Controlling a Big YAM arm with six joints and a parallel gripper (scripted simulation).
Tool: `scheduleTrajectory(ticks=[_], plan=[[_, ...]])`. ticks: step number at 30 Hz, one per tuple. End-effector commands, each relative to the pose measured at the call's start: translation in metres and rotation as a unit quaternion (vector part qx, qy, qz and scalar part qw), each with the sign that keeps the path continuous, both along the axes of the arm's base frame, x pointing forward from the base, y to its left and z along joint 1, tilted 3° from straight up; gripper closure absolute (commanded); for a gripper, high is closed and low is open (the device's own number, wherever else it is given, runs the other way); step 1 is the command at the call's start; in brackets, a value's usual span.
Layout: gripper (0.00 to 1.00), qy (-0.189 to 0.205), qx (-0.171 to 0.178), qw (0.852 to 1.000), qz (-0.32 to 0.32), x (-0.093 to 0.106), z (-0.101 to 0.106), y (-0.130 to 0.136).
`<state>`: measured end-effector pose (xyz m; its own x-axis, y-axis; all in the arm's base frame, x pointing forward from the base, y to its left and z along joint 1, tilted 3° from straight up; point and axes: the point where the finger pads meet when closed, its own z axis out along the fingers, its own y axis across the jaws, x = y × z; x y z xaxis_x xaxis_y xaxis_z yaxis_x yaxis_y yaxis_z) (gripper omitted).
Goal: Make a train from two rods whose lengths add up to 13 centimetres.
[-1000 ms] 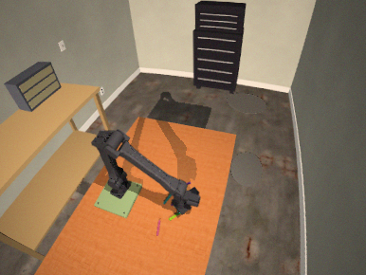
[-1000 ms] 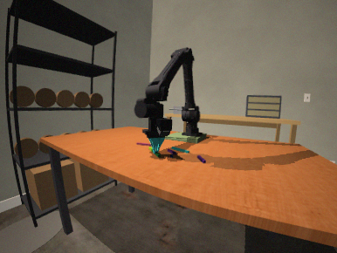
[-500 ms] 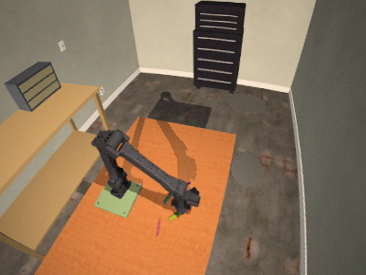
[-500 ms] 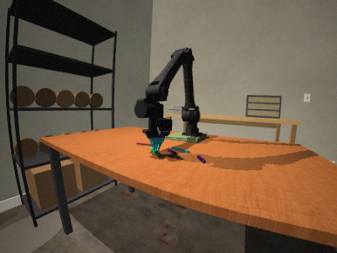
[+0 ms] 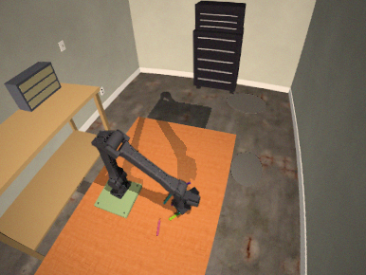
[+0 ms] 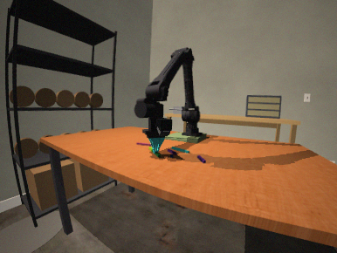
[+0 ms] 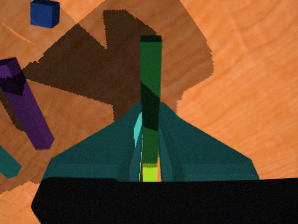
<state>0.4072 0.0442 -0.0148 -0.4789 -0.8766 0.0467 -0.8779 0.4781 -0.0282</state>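
The jaws are nearly closed, pinching the green rod by its sides, low over the desk. Its near end seems to meet the lime rod, though the view is too poor to judge any gap. The green rod is probably light, stiff and slightly slippery, best gripped mid-length; it looks smooth, square-edged and matt against the desk's wavy wood grain.

Between the earlier views and now, inspection finds no discernible change: the arm, its gripper and the visible rods show no measurable displacement.
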Motion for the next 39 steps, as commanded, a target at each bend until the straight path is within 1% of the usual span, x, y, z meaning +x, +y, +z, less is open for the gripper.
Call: scheduleTrajectory(ticks=[1, 4, 5, 7, 8, 10, 11, 13, 14, 16, 17, 28, 30, 31, 34, 37, 39], plan=[[0.96, -0.009, 0.003, 1.0, 0.0, 0.008, 0.002, 0.003], [0.96, -0.009, 0.003, 1.0, 0.0, 0.008, 0.002, 0.003], [0.92, -0.009, 0.003, 1.0, 0.0, 0.008, 0.002, 0.003], [0.92, -0.009, 0.003, 1.0, 0.0, 0.008, 0.002, 0.003], [0.88, -0.009, 0.003, 1.0, 0.0, 0.008, 0.002, 0.003], [0.88, -0.009, 0.003, 1.0, 0.0, 0.008, 0.002, 0.003], [0.84, -0.009, 0.003, 1.0, 0.0, 0.008, 0.002, 0.003], [0.84, -0.009, 0.003, 1.0, 0.0, 0.008, 0.002, 0.003], [0.8, -0.009, 0.003, 1.0, 0.0, 0.008, 0.002, 0.003], [0.8, -0.009, 0.003, 1.0, 0.0, 0.008, 0.002, 0.003], [0.77, -0.009, 0.003, 1.0, 0.0, 0.008, 0.002, 0.003], [0.77, -0.01, 0.003, 1.0, 0.0, 0.008, 0.003, 0.003], [0.77, -0.012, 0.003, 1.0, 0.0, 0.009, 0.008, 0.003], [0.77, -0.015, 0.003, 1.0, 0.0, 0.011, 0.015, 0.004], [0.77, -0.034, 0.006, 0.999, 0.0, 0.025, 0.033, 0.007], [0.77, -0.032, 0.006, 0.999, 0.001, 0.023, 0.035, 0.008], [0.77, -0.033, 0.006, 0.999, 0.001, 0.023, 0.044, 0.01]])
